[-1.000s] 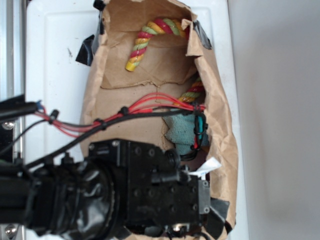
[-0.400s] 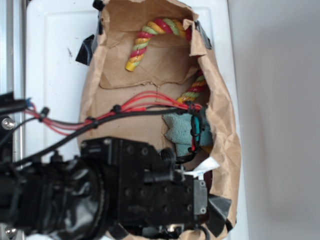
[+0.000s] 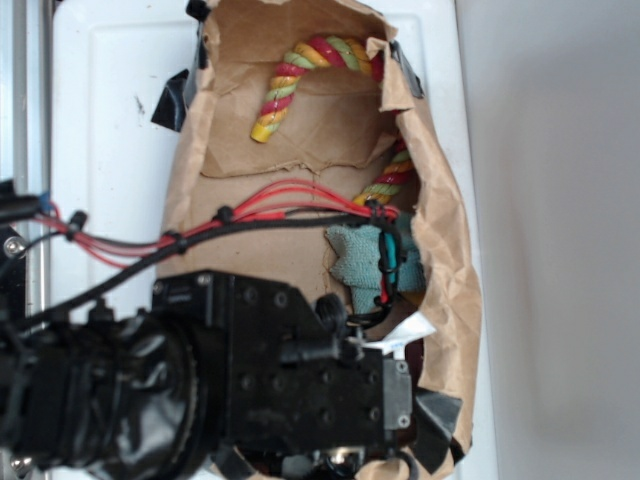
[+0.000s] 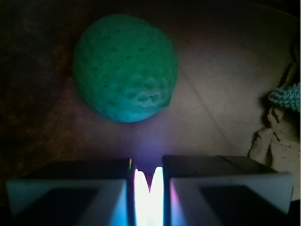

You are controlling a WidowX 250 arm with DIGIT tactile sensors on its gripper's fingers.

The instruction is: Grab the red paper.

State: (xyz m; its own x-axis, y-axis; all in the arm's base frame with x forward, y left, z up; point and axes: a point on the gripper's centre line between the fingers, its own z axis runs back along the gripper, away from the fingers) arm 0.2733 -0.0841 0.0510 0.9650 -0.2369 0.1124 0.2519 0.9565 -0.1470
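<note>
Red paper: not visible in either view; its location cannot be told. Wrist view shows a green ball (image 4: 125, 67) ahead of the fingers (image 4: 148, 186), which stand nearly together, empty. Advise locating the paper and opening before descent within the brown bag (image 3: 445, 270).

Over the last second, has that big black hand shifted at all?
Yes. In the exterior view the hand and its arm slid toward the left and slightly up the picture, judged against the striped rope, which stayed put in the brown paper bag.

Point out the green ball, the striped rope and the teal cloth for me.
green ball (image 4: 125, 70): wrist view, centre of its dimpled surface.
striped rope (image 3: 283, 88): exterior view, left limb of its curve.
teal cloth (image 3: 355, 258): exterior view, exposed left part.
</note>
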